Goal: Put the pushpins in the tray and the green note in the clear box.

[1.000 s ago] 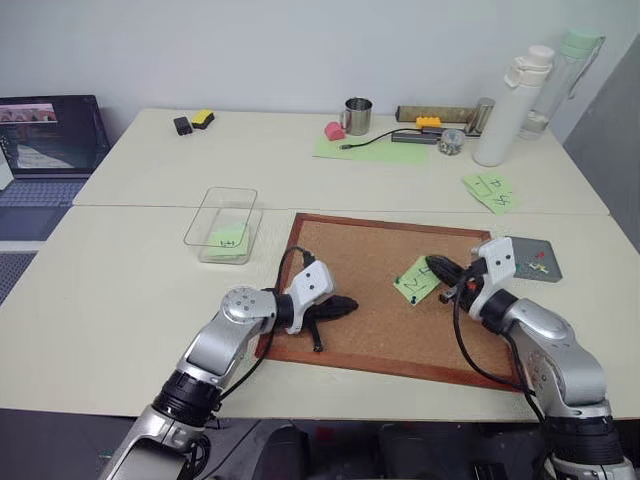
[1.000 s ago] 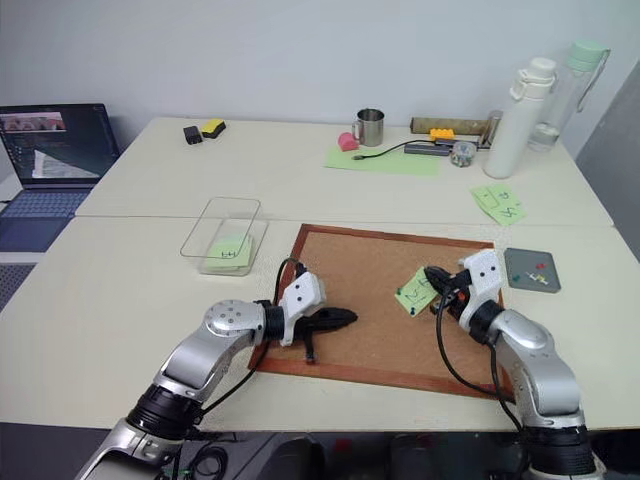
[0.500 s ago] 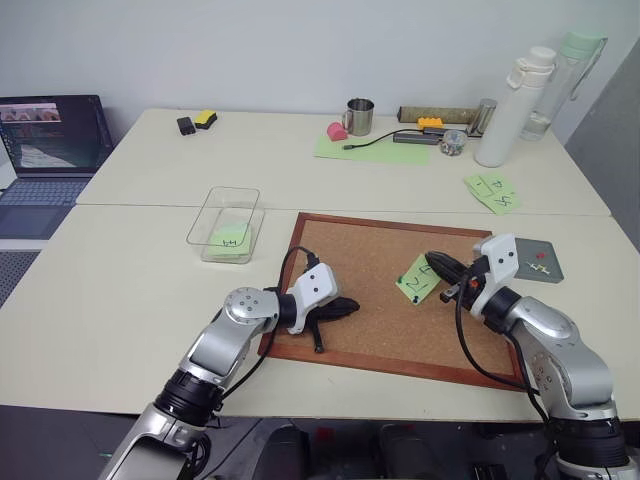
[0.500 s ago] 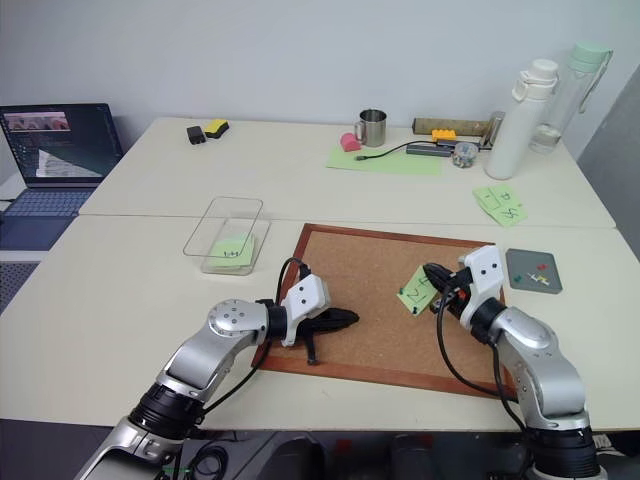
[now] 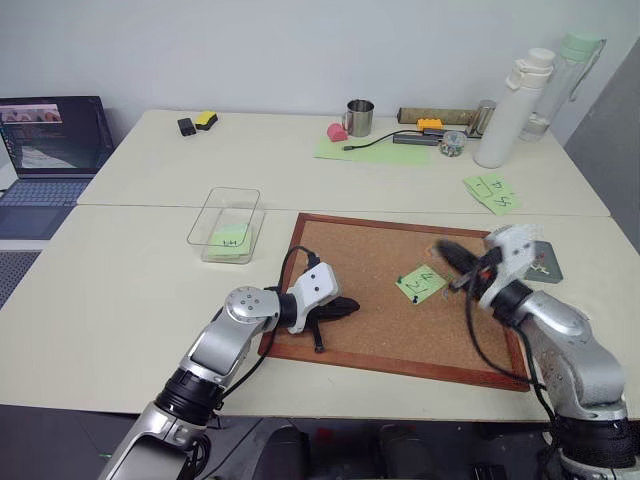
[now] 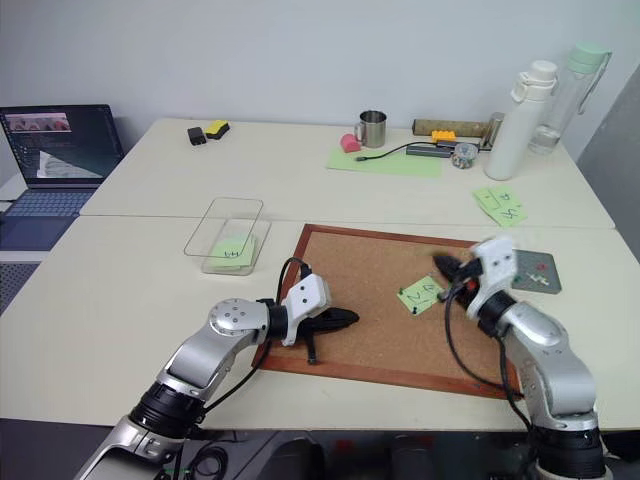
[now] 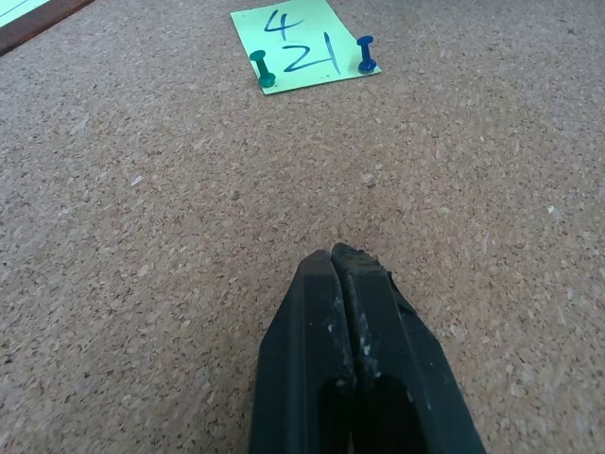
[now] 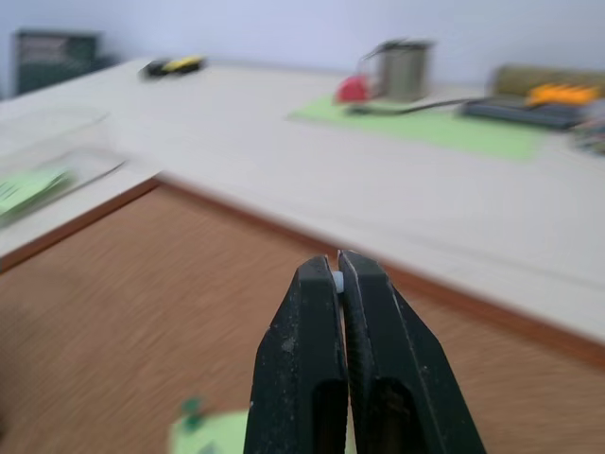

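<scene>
The green note [image 5: 421, 283] lies on the corkboard [image 5: 365, 255], held by a green pushpin [image 7: 264, 71] and a blue pushpin [image 7: 367, 55] at two corners. My right gripper [image 5: 447, 250] hovers just right of and above the note. It is shut, and a tiny white piece that looks like a pushpin head [image 8: 337, 281] sits between its tips. The dark-grey tray [image 6: 535, 270] lies right of the board, partly behind that hand, with small pins in it. My left gripper [image 5: 352, 306] rests shut and empty on the board's left part. The clear box [image 5: 226, 224] stands left of the board.
Another green note lies inside the clear box. A pair of green notes [image 5: 490, 192] sits on the far right. A laptop [image 5: 50, 135] is at the far left. A mug [image 5: 358, 115], a green sheet with a cable and two bottles [image 5: 515, 105] line the back.
My right gripper has lifted up and to the right, away from the note's upper corner, and the note now lies flatter. The left arm has stayed put.
</scene>
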Controlling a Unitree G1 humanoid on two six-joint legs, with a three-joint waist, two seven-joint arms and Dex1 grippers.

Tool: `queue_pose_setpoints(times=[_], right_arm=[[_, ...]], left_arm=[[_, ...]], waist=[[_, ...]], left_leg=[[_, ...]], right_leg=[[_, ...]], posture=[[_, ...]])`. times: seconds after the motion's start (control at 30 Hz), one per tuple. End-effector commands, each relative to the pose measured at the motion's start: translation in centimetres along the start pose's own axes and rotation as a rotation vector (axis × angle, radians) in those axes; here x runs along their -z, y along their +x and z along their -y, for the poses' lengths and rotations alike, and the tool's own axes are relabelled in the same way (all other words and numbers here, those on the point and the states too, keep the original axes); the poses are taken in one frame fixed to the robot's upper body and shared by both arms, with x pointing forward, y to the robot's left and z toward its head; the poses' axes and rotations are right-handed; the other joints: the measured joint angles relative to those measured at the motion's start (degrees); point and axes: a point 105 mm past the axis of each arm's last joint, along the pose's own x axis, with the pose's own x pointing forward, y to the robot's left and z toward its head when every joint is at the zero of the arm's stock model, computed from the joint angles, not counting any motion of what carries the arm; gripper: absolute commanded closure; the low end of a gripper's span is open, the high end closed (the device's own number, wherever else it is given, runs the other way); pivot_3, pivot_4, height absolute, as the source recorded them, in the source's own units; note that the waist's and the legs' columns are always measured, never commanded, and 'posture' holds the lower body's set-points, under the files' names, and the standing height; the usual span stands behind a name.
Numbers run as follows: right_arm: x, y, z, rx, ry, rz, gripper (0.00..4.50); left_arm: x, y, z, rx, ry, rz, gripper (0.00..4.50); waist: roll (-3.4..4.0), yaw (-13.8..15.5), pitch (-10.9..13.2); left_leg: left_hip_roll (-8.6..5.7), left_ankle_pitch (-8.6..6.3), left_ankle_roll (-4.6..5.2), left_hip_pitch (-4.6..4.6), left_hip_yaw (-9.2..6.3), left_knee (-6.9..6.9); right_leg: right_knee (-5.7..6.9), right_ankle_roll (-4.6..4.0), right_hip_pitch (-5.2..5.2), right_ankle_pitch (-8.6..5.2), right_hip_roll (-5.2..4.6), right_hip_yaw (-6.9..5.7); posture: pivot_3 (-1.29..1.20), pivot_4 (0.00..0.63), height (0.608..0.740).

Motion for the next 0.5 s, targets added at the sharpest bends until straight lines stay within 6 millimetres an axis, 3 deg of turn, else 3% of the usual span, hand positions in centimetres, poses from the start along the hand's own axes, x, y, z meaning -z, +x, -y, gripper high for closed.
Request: queue_pose_setpoints(times=[0.03,0.13,0.3,0.5], right_arm=[[0.0,-2.5,8.9,0.389,-0.085,-0.067,4.5],[1.1,-3.5,12.4,0.487,-0.067,-0.135,4.5],[2.2,-3.0,14.5,0.49,0.054,-0.16,4.5],[2.1,-2.3,15.3,0.463,0.111,-0.147,3.33]], left_arm=[[1.1,-0.2,-0.4,-0.029,-0.028,-0.048,4.5],[1.0,0.0,-0.5,-0.024,-0.027,-0.046,4.5],[0.8,0.1,-0.7,-0.023,-0.023,-0.042,4.5],[1.0,-0.3,-0.6,-0.031,-0.028,-0.046,4.5]], waist=[[0.0,0.1,0.0],[0.02,0.1,0.0],[0.11,-0.4,0.0],[0.12,-0.3,0.0]], left_leg=[[-0.01,0.0,0.0,0.01,0.0,0.0],[-0.03,0.0,0.0,0.04,0.05,-0.02],[-0.09,0.0,0.01,0.35,0.26,-0.11],[-0.02,-0.01,0.02,0.55,0.28,-0.22]], right_leg=[[-0.01,0.0,0.0,0.0,0.0,0.0],[-0.04,0.0,0.01,0.0,0.0,0.03],[0.0,-0.01,0.17,0.0,0.07,0.19],[-0.16,0.0,0.38,0.0,0.08,0.22]], posture=[[0.0,0.15,0.74],[0.0,0.15,0.74],[0.0,0.15,0.74],[0.0,0.15,0.74]])
